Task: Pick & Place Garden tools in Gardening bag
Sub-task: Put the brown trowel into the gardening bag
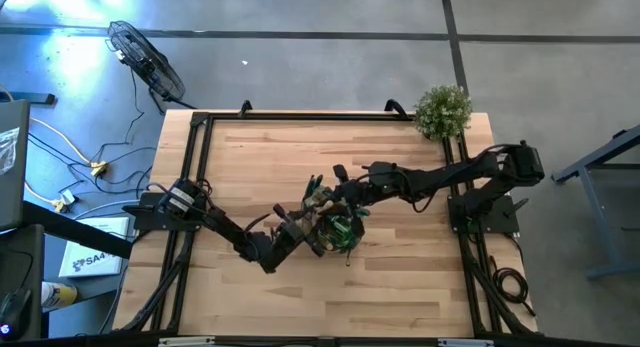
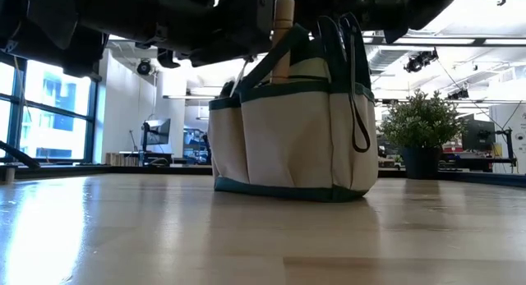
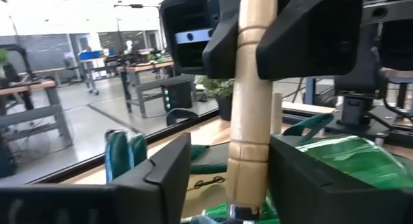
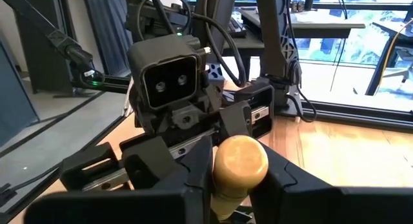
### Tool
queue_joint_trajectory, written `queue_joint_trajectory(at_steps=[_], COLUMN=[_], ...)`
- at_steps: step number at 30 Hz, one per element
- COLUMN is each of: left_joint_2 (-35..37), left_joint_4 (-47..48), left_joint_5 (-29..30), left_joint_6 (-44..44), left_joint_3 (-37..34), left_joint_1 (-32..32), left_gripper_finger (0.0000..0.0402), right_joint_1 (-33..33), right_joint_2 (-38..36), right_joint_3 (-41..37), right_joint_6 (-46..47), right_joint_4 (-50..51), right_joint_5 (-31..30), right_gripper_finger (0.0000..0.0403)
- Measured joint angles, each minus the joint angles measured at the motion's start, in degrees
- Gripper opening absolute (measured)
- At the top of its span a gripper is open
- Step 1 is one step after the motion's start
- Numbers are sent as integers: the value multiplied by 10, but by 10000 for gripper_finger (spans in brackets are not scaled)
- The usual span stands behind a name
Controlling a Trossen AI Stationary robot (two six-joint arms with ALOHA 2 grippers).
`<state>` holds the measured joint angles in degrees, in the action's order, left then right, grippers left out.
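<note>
Nearest in the left wrist view, the left gripper (image 3: 229,179) stands with its dark fingers (image 3: 161,179) spread to either side of a wooden trowel handle (image 3: 248,108), with daylight between the pads and the wood on at least one side, so this grip looks released. Higher on the same handle, the right gripper (image 4: 235,169) is clenched around the wood just under its rounded end, as the right wrist view shows. The handle is upright and sticks out of the top of the gardening bag (image 2: 292,125), which sits upright near the middle of the table (image 1: 400,277); the metal end is hidden down inside. As a judgement, the trowel is stiff and fairly light, with smooth turned wood that could slip through a loose pinch, so the ridged part of the handle is the sensible place to hold, which is about where the right fingers are. The bag is soft cloth and will sag or slide if pushed, so anything going in should go straight down. Green shear handles (image 3: 126,156) show in a side pocket just beyond. Farther off, a potted plant (image 1: 442,111) stands at the far right corner of the table, well apart from the work.
</note>
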<state>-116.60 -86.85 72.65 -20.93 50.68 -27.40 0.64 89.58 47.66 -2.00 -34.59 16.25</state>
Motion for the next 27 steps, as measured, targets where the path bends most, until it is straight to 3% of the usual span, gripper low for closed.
queue_joint_trajectory(at_steps=[7, 19, 23, 27], left_joint_2=[2, 41, 60, 95], left_joint_4=[-4, -6, -5, -6], left_joint_5=[4, 30, 63, 141], left_joint_6=[-5, -123, -191, -235], left_joint_3=[0, 1, 1, 1], left_joint_1=[-10, -54, -67, -75], left_gripper_finger=[207, 211, 212, 212], right_joint_1=[1, 9, 10, 23], right_joint_2=[0, 0, 0, 0], right_joint_3=[0, 0, 33, 77], right_joint_6=[0, -24, -44, -88], right_joint_4=[2, 15, 92, 175], right_joint_5=[14, 20, 19, -1], right_gripper_finger=[54, 54, 54, 54])
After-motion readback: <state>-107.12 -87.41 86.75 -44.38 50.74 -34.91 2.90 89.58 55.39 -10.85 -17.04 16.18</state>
